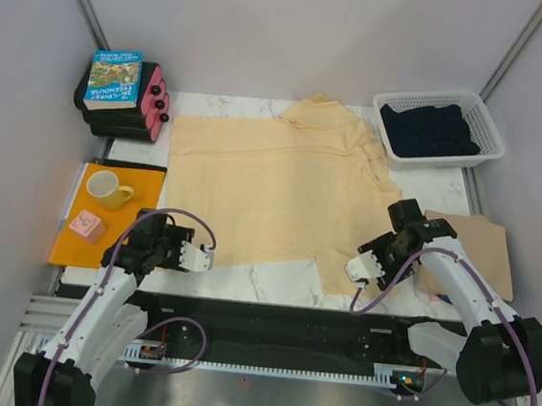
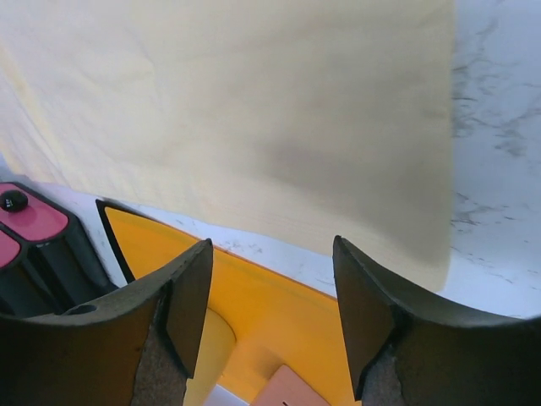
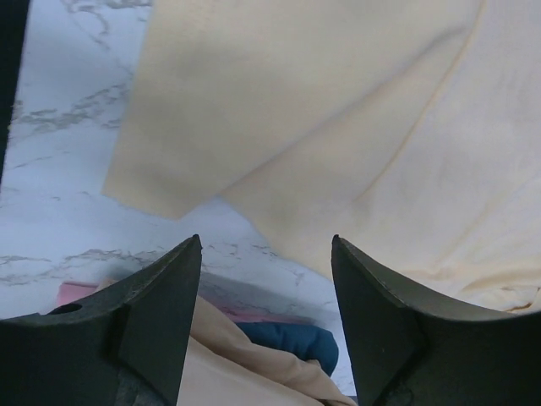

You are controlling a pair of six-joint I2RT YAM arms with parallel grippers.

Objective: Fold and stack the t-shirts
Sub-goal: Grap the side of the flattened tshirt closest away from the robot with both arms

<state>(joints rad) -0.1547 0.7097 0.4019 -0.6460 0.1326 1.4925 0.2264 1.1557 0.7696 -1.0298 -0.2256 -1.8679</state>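
Right now both of my grippers hang low at the near edge of the marble table (image 1: 273,278), one at each near corner of the pale yellow t-shirt (image 1: 282,190), which lies spread flat in the middle with its collar at the right side.

From above, my left gripper (image 1: 203,257) has its fingers apart, closed on nothing. The shirt's near left corner sits just beside it at 3 o'clock, and the cloth spreads away from there toward 1 o'clock. Through the left wrist camera the yellow cloth (image 2: 254,101) fills the view at 12 o'clock, beyond the tips, apart from them. The orange sheet (image 2: 279,313) lies below and between the fingers.

My right gripper (image 1: 356,269) is spread too, hovering at the shirt's near right corner, with the cloth running off toward 10 o'clock. On its wrist camera a folded flap of the shirt (image 3: 338,101) lies at 12 o'clock, above bare marble.

The tan t-shirt (image 1: 483,247) lies at 3 o'clock of that gripper, and the dark navy t-shirt (image 1: 427,132) sits in the white basket (image 1: 489,128) at 1 o'clock.
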